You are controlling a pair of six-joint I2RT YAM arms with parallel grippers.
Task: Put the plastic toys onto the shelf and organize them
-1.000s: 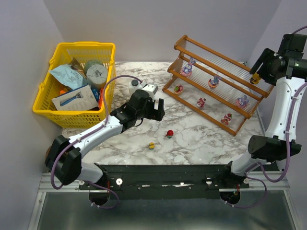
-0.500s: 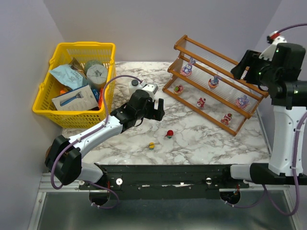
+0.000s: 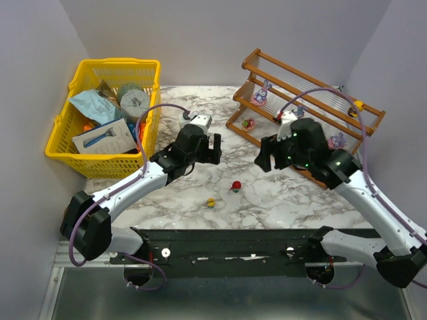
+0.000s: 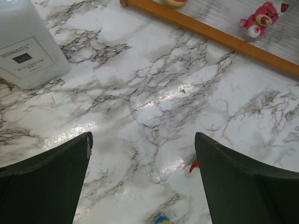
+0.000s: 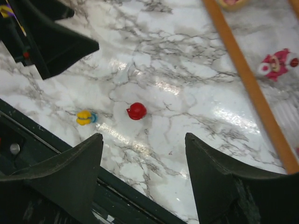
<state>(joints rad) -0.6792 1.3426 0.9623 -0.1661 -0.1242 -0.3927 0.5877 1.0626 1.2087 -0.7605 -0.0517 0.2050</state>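
Observation:
A red ball-like toy (image 3: 235,186) and a small yellow toy (image 3: 211,202) lie on the marble table, in front of both grippers. The red one shows in the right wrist view (image 5: 137,111) with the yellow one (image 5: 84,117) to its left. The shelf (image 3: 313,73) stands at the back right with bunnies (image 3: 263,93), pink-red figures and a yellow figure (image 3: 358,105) on its tiers. My left gripper (image 3: 212,155) is open and empty in its wrist view (image 4: 142,137), above the table behind the two loose toys. My right gripper (image 3: 265,160) is open and empty (image 5: 143,137), right of the red toy.
A white bottle (image 4: 28,46) stands just behind my left gripper. A yellow mesh basket (image 3: 150,63) full of packets stands at the back left. The shelf's front rail (image 4: 210,32) and a pink bear (image 4: 261,16) lie ahead of the left gripper. A black bar (image 3: 227,240) runs along the near edge.
My right arm has swung from high at the shelf's far right end down to the table's middle. The yellow figure stays on the top tier. My left gripper has shifted slightly back.

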